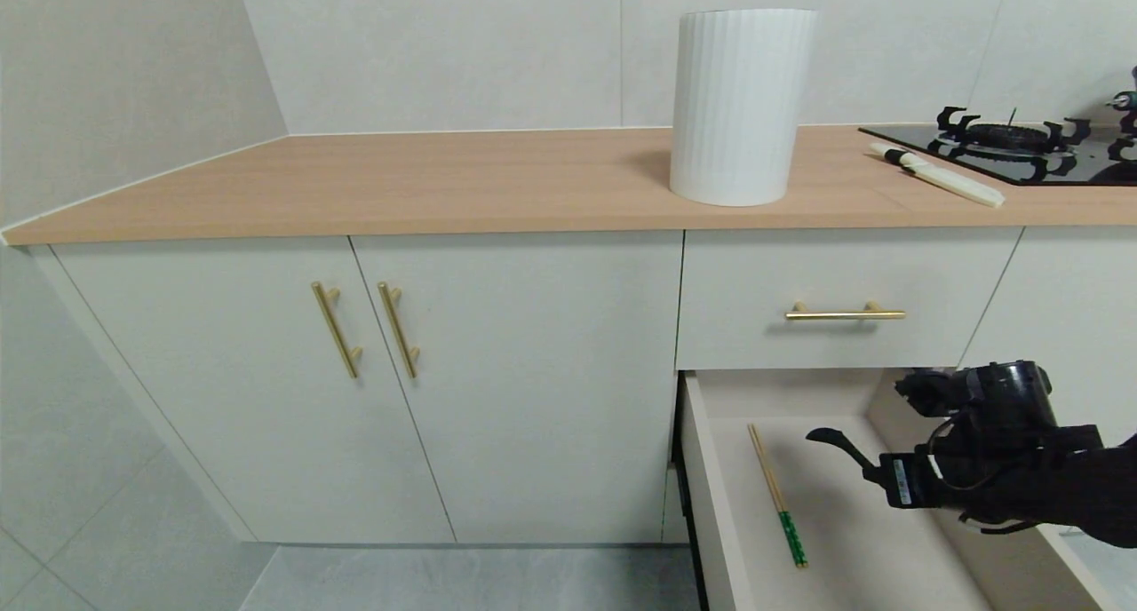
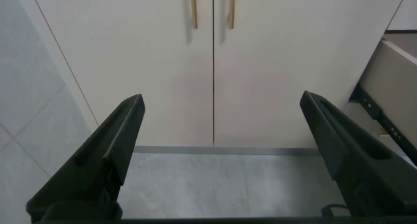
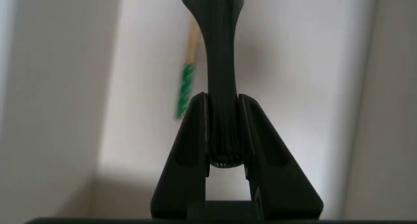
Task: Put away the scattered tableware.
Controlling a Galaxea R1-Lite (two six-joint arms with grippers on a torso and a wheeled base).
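Head view: my right gripper (image 1: 875,473) hovers over the open drawer (image 1: 702,469), jaws clamped on a slim black utensil (image 1: 830,440). My own wrist half hides the grip, and I cannot tell what kind of utensil it is. In the right wrist view my fingers (image 3: 189,159) press its handle from both sides, and its far end is cut off at the frame edge. A pair of chopsticks (image 1: 775,495) with green ends lies on the drawer floor, near the utensil's tip. My left gripper (image 2: 221,103) is spread wide, holding nothing, facing the cabinet doors (image 2: 260,68). On the counter are a white ribbed canister (image 1: 737,105) and a knife (image 1: 937,174).
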